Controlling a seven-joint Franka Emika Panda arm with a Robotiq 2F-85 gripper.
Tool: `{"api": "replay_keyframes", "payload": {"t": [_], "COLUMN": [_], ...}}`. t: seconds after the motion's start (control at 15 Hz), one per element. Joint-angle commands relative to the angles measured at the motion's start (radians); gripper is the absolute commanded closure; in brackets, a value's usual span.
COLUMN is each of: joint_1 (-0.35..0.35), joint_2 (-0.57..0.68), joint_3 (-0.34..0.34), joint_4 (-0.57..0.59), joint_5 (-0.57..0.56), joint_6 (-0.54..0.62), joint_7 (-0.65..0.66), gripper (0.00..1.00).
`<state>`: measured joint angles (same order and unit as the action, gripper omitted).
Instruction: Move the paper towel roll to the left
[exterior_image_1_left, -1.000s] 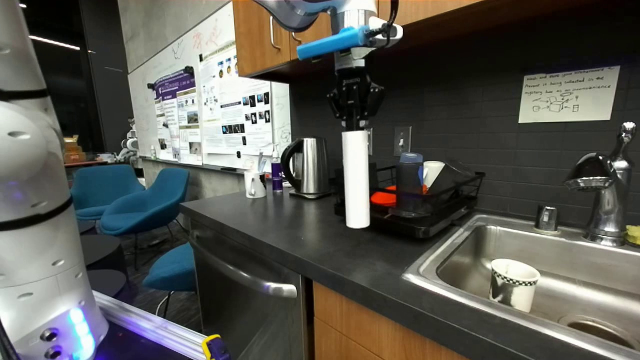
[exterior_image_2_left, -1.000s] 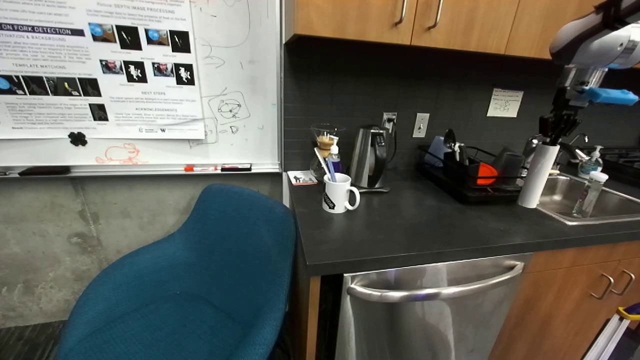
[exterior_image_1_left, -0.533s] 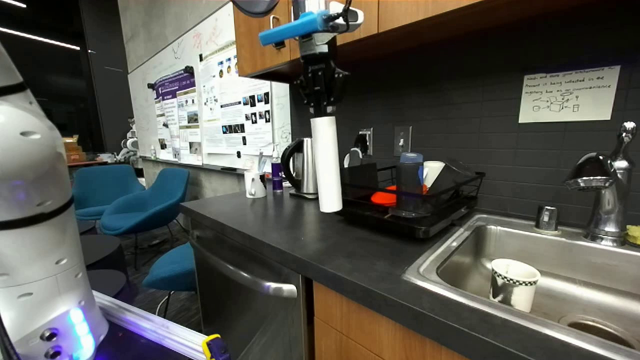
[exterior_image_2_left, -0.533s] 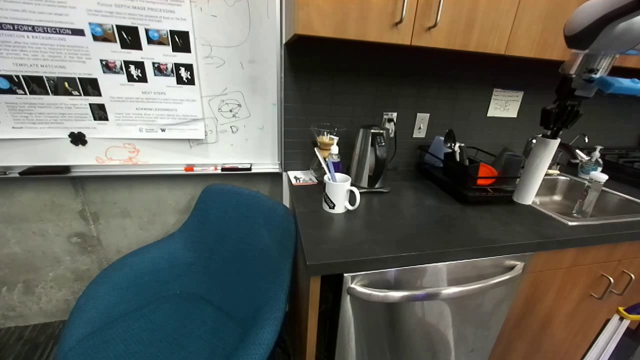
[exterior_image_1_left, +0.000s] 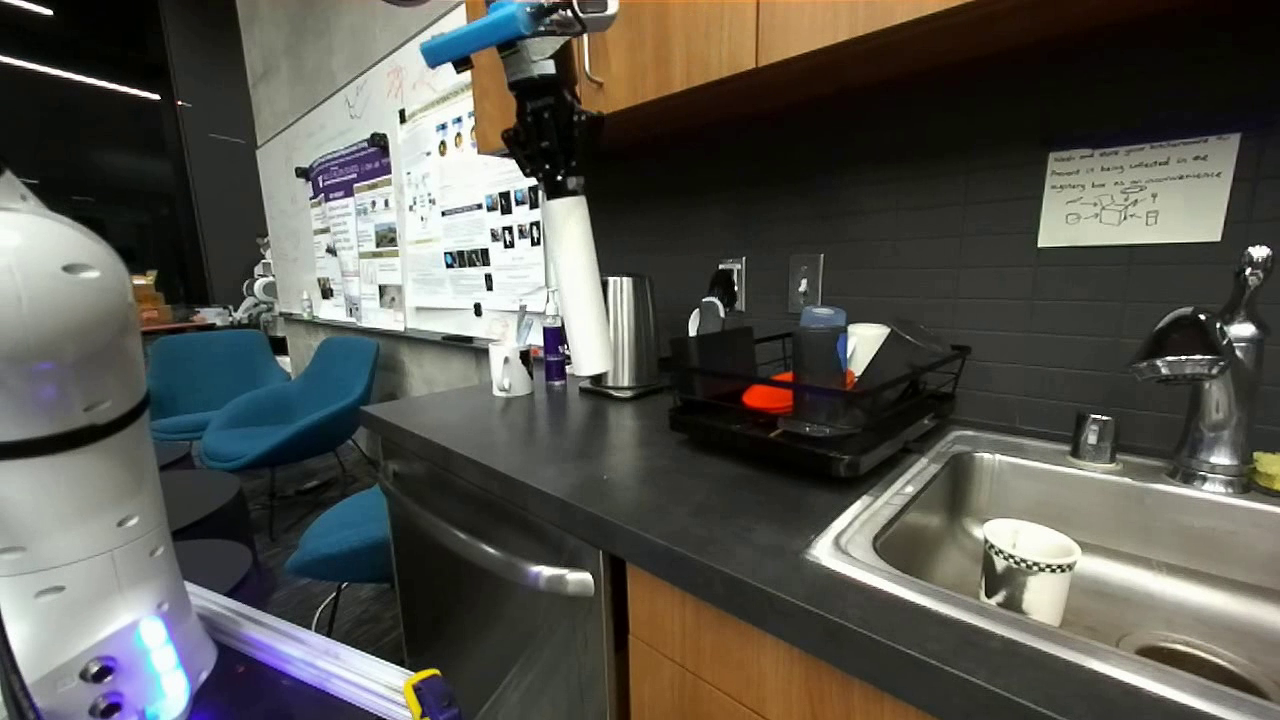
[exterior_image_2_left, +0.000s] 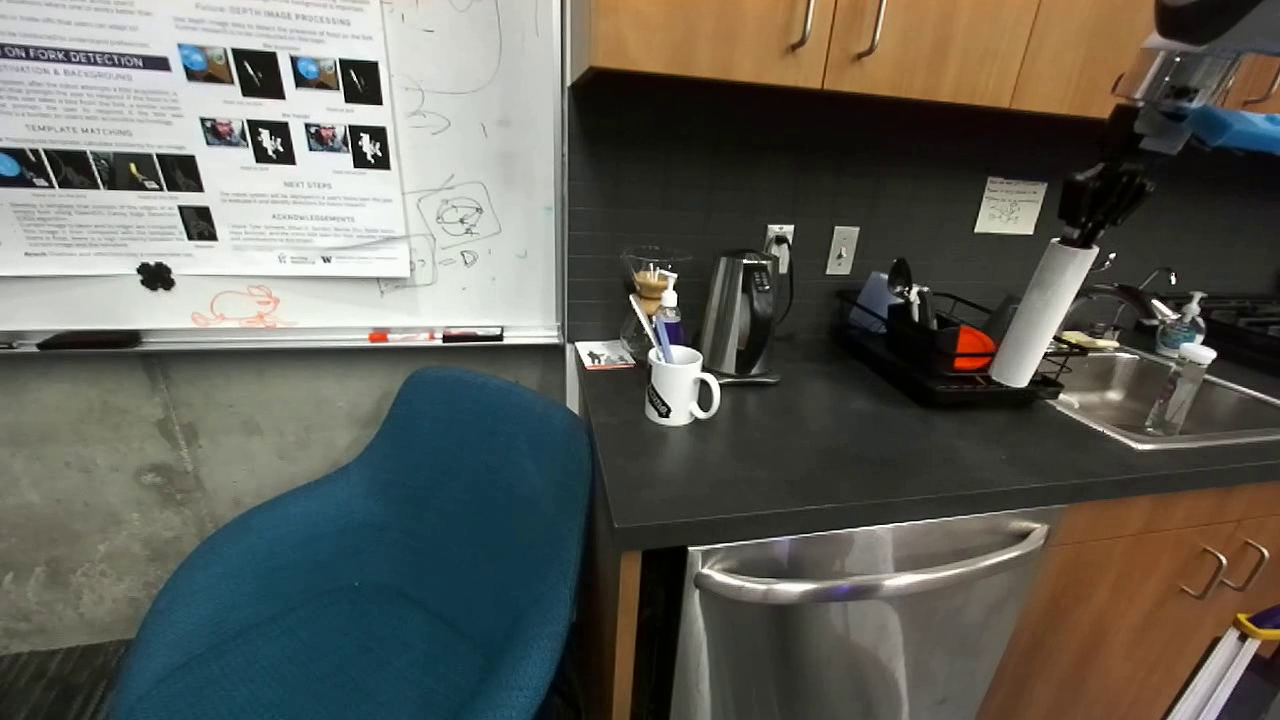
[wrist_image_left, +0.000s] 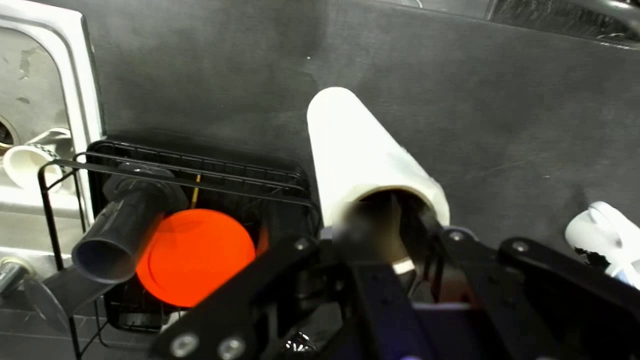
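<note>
The paper towel roll (exterior_image_1_left: 580, 290) is a tall white cylinder hanging tilted below my gripper (exterior_image_1_left: 566, 190), in front of the steel kettle (exterior_image_1_left: 632, 330). The roll (exterior_image_2_left: 1045, 315) also tilts under the gripper (exterior_image_2_left: 1078, 240) in an exterior view, its lower end overlapping the dish rack's edge, and appears raised off the counter. In the wrist view the roll (wrist_image_left: 350, 140) points away from me. My gripper's fingers (wrist_image_left: 392, 225) reach into the roll's open core and sit apart, seemingly near its inner walls. The fingertips are hidden in the core and the left one is blurred.
A black dish rack (exterior_image_1_left: 850, 462) with an orange dish (wrist_image_left: 200, 255) stands between roll and sink (exterior_image_1_left: 850, 545). A white mug (exterior_image_1_left: 510, 368) and a purple bottle (exterior_image_1_left: 554, 345) stand by the kettle. Wooden cupboards (exterior_image_1_left: 660, 60) hang over the counter (exterior_image_2_left: 800, 440).
The gripper and roll have moved left and upward in both exterior views, and the roll has become more tilted. The fingers stay in the core. The other objects have not moved.
</note>
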<state>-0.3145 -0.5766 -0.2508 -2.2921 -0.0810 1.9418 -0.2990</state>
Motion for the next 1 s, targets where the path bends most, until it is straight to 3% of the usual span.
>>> {"api": "replay_keyframes", "payload": {"t": [0.0, 0.4, 0.93], "joint_1": [0.053, 0.168, 0.269], "joint_2": [-0.11, -0.161, -0.04], "joint_3": [0.067, 0.192, 0.289], "joint_4": [-0.051, -0.059, 0.04], "joint_5": [-0.022, 0.001, 0.003], "joint_6": [-0.01, 0.0, 0.015], "joint_7": [0.095, 0.221, 0.313], "gripper": [0.48, 0.48, 0.48]}}
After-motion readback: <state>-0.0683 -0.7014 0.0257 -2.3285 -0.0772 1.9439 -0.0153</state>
